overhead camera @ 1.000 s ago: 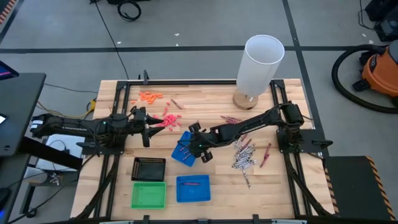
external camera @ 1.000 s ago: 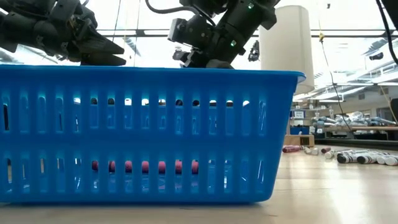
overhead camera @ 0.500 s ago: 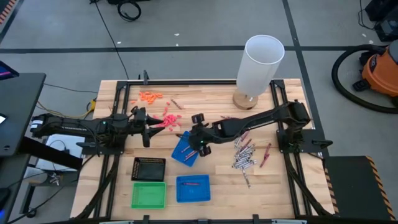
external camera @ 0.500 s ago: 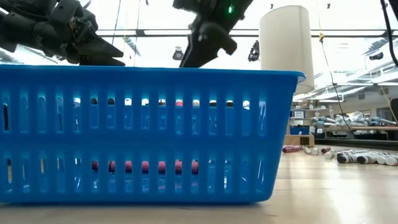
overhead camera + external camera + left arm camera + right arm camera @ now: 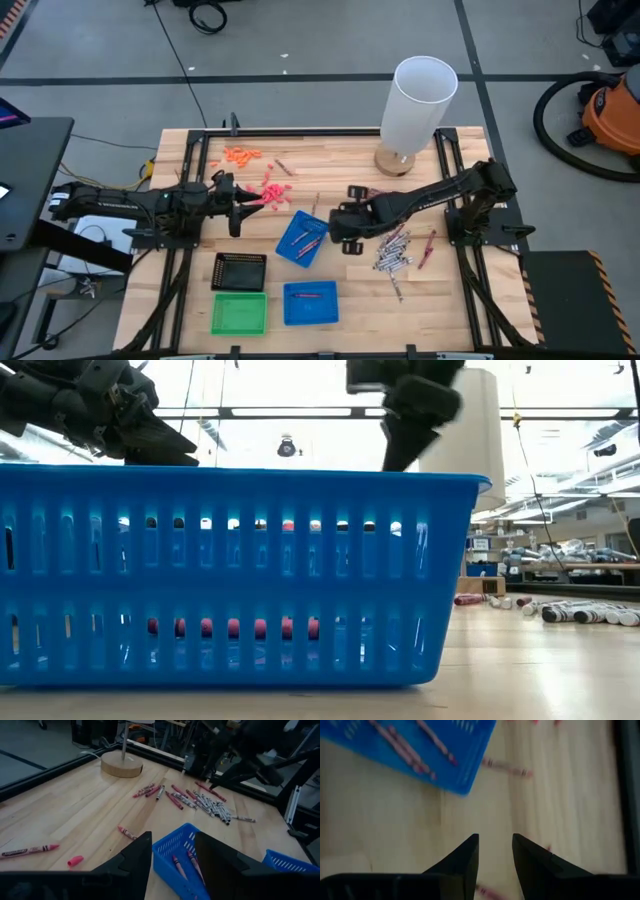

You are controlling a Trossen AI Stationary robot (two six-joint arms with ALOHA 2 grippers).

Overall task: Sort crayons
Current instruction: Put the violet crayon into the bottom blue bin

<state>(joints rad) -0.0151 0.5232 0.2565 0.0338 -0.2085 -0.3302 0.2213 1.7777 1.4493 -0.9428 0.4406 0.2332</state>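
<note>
Both Claws Spread and Empty Over the Crayon Table

Right gripper (image 5: pixel 343 232) hangs above the wooden table (image 5: pixel 340 160) just beside the tilted blue tray (image 5: pixel 302 238), on the side toward the grey pile. Its two fingers (image 5: pixel 465 857) stand apart with bare wood showing between them, and nothing is pinched.

Left gripper (image 5: pixel 247 204) waits over the left half of the table, near the pink bits (image 5: pixel 272 191). Its fingers (image 5: pixel 131 862) are also spread, and nothing sits between them; past them the wrist camera sees the tilted tray's corner.

Several red crayons (image 5: pixel 308 240) lie inside the tilted blue tray. One more red crayon (image 5: pixel 311 295) lies in the second blue tray (image 5: pixel 310 303) nearer the front edge, which stands between the green tray (image 5: pixel 240 313) and the open wood. Grey crayons (image 5: pixel 392 252) lie heaped loose on the wood to the right of the tilted tray, with a few red ones around them. A white cylinder (image 5: pixel 420 100) stands at the far edge.
</note>
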